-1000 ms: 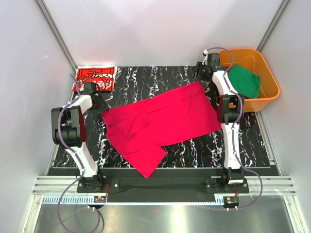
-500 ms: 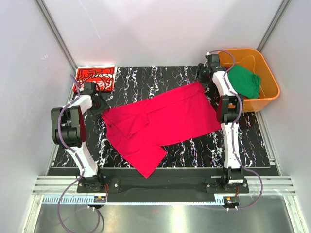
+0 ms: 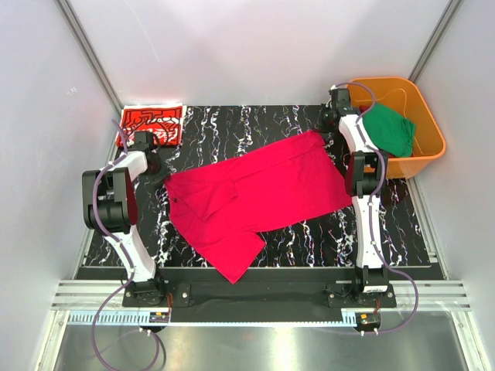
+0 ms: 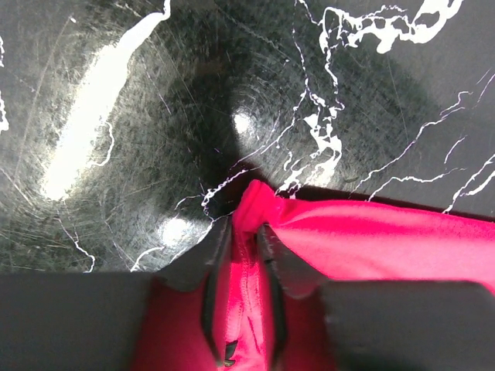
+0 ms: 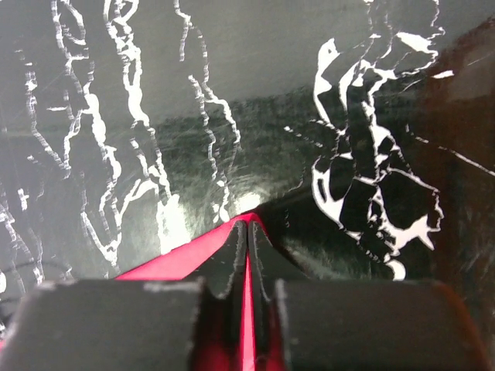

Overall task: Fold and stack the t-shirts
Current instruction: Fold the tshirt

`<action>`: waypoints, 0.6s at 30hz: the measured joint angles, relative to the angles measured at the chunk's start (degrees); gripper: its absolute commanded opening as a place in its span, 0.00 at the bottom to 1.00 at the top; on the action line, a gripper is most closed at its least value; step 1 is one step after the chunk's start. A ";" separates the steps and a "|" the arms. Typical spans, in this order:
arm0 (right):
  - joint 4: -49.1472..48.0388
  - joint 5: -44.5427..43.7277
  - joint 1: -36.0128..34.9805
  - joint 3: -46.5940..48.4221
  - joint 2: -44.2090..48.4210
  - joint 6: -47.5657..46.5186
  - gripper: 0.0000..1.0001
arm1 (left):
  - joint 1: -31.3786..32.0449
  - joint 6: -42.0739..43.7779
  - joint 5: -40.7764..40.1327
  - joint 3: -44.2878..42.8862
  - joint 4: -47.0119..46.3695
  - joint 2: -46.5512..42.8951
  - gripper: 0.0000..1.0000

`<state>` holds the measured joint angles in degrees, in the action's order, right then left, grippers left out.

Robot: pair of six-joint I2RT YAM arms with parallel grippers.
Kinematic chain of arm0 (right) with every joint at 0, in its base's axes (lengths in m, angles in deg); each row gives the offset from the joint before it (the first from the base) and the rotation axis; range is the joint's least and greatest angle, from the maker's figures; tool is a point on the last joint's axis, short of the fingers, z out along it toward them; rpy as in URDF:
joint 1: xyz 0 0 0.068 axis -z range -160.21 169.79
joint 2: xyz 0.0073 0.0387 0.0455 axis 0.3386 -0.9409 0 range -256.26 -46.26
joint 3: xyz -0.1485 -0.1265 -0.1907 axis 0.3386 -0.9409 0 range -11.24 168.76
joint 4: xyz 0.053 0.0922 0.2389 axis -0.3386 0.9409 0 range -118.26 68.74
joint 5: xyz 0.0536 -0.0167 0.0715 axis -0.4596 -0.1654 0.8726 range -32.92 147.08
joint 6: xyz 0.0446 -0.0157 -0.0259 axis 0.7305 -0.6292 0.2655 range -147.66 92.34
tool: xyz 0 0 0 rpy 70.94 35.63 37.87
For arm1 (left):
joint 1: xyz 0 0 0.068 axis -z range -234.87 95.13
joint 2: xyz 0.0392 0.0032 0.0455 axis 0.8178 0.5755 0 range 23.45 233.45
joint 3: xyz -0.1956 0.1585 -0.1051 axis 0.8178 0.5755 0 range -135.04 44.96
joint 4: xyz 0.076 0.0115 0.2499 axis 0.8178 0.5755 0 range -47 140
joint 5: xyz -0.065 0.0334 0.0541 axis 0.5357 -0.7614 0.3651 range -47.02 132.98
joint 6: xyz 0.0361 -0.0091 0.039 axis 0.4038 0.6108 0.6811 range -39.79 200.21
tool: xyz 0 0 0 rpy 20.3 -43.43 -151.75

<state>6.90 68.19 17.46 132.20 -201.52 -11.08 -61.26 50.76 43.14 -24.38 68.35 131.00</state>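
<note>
From above, I see the crimson tee (image 3: 255, 197) spread slantwise across the bench (image 3: 232, 127), with the printed red tee (image 3: 152, 124) folded well beyond its left end and the green tee (image 3: 389, 130) beyond its right end, in the orange tub (image 3: 429, 147). On my left wrist view, the left pincer (image 4: 244, 232) is narrowed onto a bunched fold at the crimson tee's edge. On my right wrist view, the right pincer (image 5: 247, 232) is pinched almost together on a thin corner of the same tee.

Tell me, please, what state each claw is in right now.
Left claw: shut on an edge of the crimson t-shirt.
Right claw: shut on that shirt's corner.
</note>
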 measured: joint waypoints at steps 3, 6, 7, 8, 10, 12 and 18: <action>-1.09 -1.38 0.00 -0.50 -0.33 1.64 0.00 | 0.00 -0.48 -0.24 0.00 -0.04 0.00 0.07; -4.42 -3.02 0.02 -2.67 0.20 3.63 0.00 | 0.00 -0.96 -0.50 0.00 -0.22 -0.07 0.01; -5.46 -3.56 0.00 -3.50 0.52 4.31 0.00 | 0.00 -1.09 -0.63 0.00 -0.33 -0.07 0.01; -6.43 -4.28 -0.04 -4.39 0.85 4.96 0.00 | 0.00 -1.29 -0.81 0.00 -0.42 -0.07 0.00; -7.85 -5.77 -0.17 -5.90 1.55 6.21 0.00 | -0.07 -1.68 -1.07 0.00 -0.57 -0.09 0.00; -8.13 -6.54 -0.22 -6.01 1.62 6.99 0.00 | -0.20 -2.03 -1.22 0.00 -0.68 -0.07 0.00; -7.45 -8.07 -0.22 -5.44 1.55 8.55 0.00 | -0.68 -3.10 -1.49 0.02 -1.11 -0.09 0.00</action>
<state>-0.55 60.12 17.24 126.76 -199.97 -2.53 -61.94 47.66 41.66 -24.36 67.23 130.91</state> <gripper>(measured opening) 0.010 0.068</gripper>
